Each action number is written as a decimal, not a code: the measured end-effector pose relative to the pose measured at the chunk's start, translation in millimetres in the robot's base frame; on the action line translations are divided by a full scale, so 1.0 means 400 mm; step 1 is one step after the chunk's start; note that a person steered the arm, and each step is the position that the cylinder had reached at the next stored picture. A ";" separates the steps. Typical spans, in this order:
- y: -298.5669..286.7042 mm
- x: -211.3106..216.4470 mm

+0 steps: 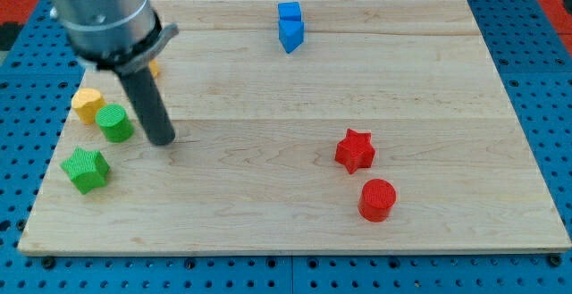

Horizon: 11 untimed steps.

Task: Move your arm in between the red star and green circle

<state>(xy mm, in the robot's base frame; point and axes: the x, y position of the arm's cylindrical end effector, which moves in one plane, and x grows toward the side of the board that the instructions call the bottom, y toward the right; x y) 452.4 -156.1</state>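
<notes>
The arm's grey housing point(98, 12) is cut off by the view's top edge, so its upper part cannot be seen. Behind the rod point(147, 102), a small orange-yellow block point(154, 69) shows only a sliver, and its shape cannot be told. The two blue blocks point(290, 24) touch, perhaps overlapping; the farther one's point(289, 11) lower part is hidden.

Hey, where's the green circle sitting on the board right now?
The green circle sits near the view's left edge, just below the yellow block and above the green star. My tip is close on its right.
</notes>
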 end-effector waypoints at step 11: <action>0.166 0.087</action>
